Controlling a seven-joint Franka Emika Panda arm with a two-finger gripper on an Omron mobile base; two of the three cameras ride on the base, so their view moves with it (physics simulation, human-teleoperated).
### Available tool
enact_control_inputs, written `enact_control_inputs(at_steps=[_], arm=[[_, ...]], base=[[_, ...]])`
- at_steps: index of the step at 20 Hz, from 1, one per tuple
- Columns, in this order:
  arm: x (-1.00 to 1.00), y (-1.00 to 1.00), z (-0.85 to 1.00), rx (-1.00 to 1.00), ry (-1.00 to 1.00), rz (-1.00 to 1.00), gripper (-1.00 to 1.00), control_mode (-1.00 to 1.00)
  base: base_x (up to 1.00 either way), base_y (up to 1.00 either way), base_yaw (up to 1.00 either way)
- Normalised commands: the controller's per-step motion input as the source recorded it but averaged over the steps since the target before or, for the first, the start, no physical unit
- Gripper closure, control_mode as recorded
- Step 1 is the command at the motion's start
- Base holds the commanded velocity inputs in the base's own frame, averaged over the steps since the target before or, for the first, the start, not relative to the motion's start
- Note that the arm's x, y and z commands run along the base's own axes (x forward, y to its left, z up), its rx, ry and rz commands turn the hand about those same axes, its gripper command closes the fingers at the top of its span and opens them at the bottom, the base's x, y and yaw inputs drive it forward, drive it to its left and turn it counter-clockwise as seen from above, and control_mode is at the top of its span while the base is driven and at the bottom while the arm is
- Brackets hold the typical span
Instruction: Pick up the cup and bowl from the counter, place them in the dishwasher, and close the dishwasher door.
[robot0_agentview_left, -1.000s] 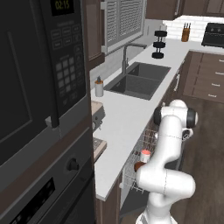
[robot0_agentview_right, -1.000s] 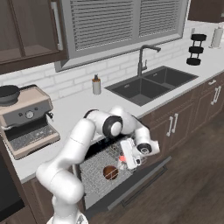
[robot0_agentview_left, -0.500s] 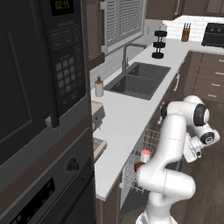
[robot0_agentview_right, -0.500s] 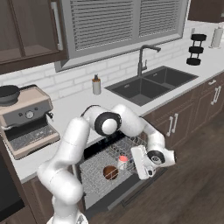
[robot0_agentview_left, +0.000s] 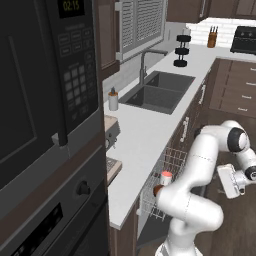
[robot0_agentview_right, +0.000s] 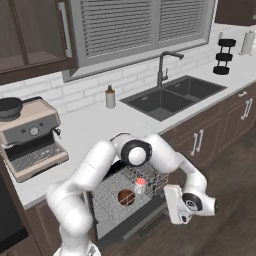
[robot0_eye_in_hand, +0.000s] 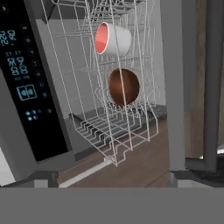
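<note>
1. The tabletop (robot0_agentview_left: 145, 132) is a long pale slab running back from the dishwasher (robot0_agentview_right: 112, 202), which sits beneath its near end. The left base view shows it lengthwise toward a far corner; the right base view shows it side-on under a shuttered window.
2. The dishwasher stands open. The hand view alone shows its dark control strip with pale blue symbols, to the left of the rack in that view.
3. The dishwasher door (robot0_agentview_right: 145, 225) hangs down in front of the dishwasher as a dark panel with a bar handle, seen in the right base view.
4. The wire rack (robot0_eye_in_hand: 118, 87) is drawn out of the dishwasher. Both base views show it partly behind the arm; the hand view shows it unobstructed.
5. The sink (robot0_agentview_right: 172, 95) is set into the tabletop, farther along from the dishwasher, with a faucet behind it.
6. The coffee machine (robot0_agentview_right: 30, 137) stands on the tabletop above and to the other side of the dishwasher from the sink, plain in the right base view.
7. The end effector (robot0_agentview_right: 175, 202) hangs in front of the dishwasher, out past the rack; whether it is open or closed cannot be told.
8. The bowl (robot0_eye_in_hand: 124, 86) sits in the rack inside the dishwasher, tipped on edge.
9. The cup (robot0_eye_in_hand: 113, 39) lies in the same rack, just beside the bowl, its red inside showing in the hand view.
</note>
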Motion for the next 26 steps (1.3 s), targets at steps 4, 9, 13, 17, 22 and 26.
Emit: enact_control_inputs(at_steps=[4, 9, 13, 17, 22, 26], arm=[[-0.01, -0.45, -1.00, 0.12, -0.12, -0.09, -1.00, -1.00], [0.00, -0.46, -0.93, 0.18, -0.09, -0.07, -1.00, -1.00], [0.06, -0.29, -0.79, 0.18, -0.07, -0.06, -1.00, -1.00], [0.35, -0.06, -0.79, 0.16, -0.01, -0.03, -1.00, -1.00], [0.56, 0.01, -0.63, 0.11, 0.00, -0.01, -1.00, -1.00], [0.69, 0.14, -0.40, 0.08, 0.00, 0.00, -1.00, -1.00]], base=[[0.00, 0.00, 0.00], [0.00, 0.00, 0.00], [0.00, 0.00, 0.00], [0.00, 0.00, 0.00], [0.00, 0.00, 0.00], [0.00, 0.00, 0.00]])
